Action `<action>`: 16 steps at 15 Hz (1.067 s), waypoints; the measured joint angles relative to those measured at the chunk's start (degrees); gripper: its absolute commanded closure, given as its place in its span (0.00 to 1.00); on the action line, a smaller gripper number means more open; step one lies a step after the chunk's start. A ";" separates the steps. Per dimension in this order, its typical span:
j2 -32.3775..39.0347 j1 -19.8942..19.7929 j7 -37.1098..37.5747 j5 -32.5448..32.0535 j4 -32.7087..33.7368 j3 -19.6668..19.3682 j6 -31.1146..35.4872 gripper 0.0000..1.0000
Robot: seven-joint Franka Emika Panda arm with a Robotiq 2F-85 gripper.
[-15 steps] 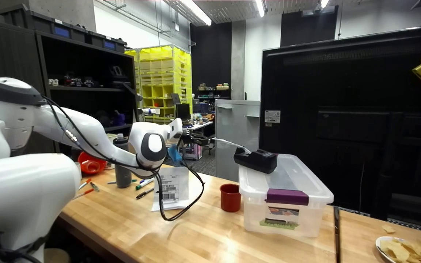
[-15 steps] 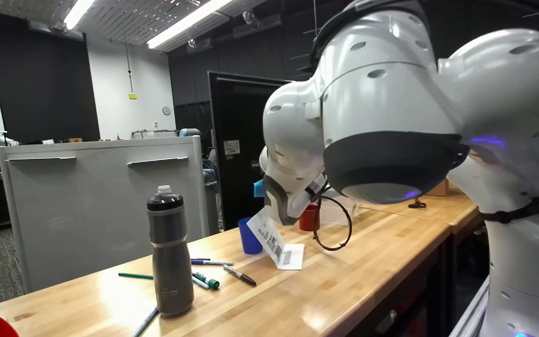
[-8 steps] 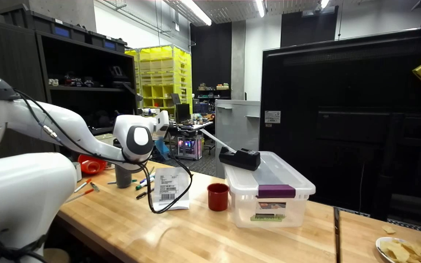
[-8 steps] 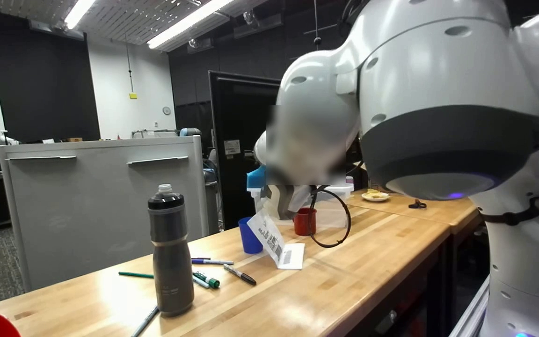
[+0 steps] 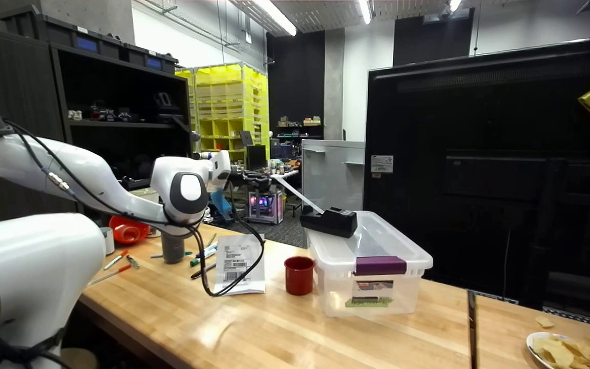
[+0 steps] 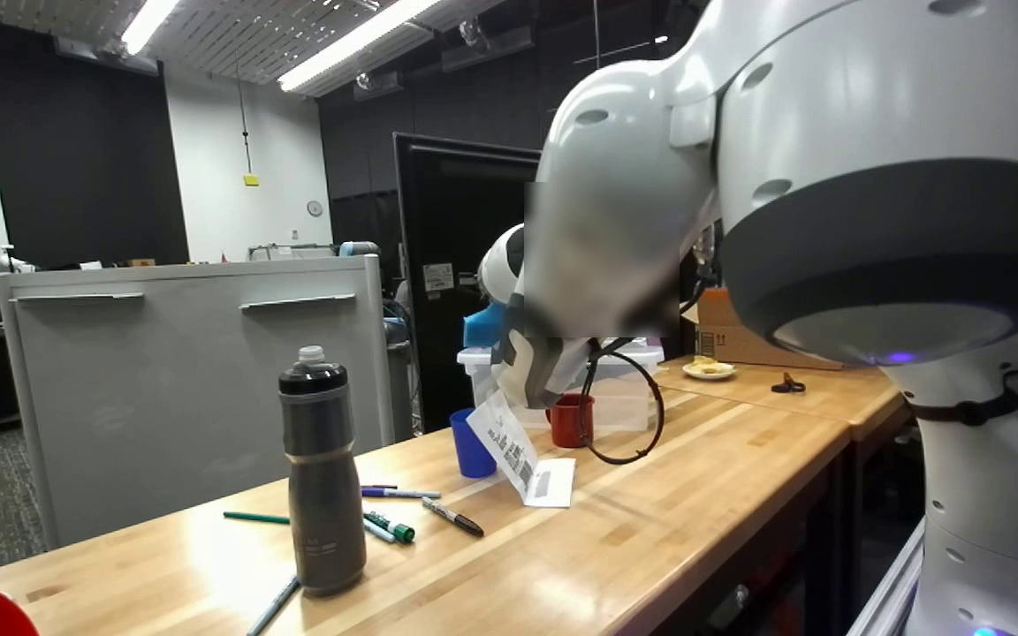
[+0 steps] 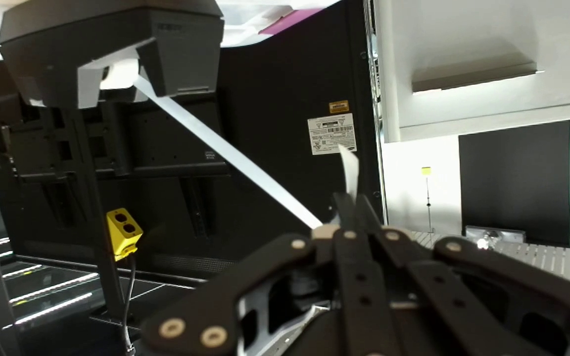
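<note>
At the left, in an exterior view, a black cable loop [image 5: 215, 294] hung in front of the folded paper [image 5: 237, 259]; a low sweep might, I judged, let it knock the sheet over. I had the hand [image 5: 267, 181] closed right down, pinching the end of the tape [image 7: 228, 152], a stub of which poked out beyond the grip in the wrist view. With so narrow a bite, a sharp tug could pull the strip free or snap it. Further right, the red mug [image 5: 299, 275] stood just beside the clear box [image 5: 405, 289]; whether they touched, I couldn't tell. The black dispenser [image 5: 329, 221] sat at the edge of the lid [image 5: 379, 241] nearest my hand, so more tension might tip it off, or drag the box into the mug.

From the left again, the paper was thin, white and creased; the tape flat, pale and drawn straight; the mug smooth, shiny and cylindrical; the dispenser angular and hard-looking; the box cloudy plastic with a purple latch [image 5: 380, 265]. The table [image 5: 274, 333] was pale, grained wood.
</note>
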 measured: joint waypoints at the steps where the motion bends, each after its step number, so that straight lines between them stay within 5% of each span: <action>1: -0.25 0.10 -0.53 0.56 0.03 0.01 0.00 1.00; 16: -1.59 -1.25 -6.79 3.92 1.97 5.45 -0.22 1.00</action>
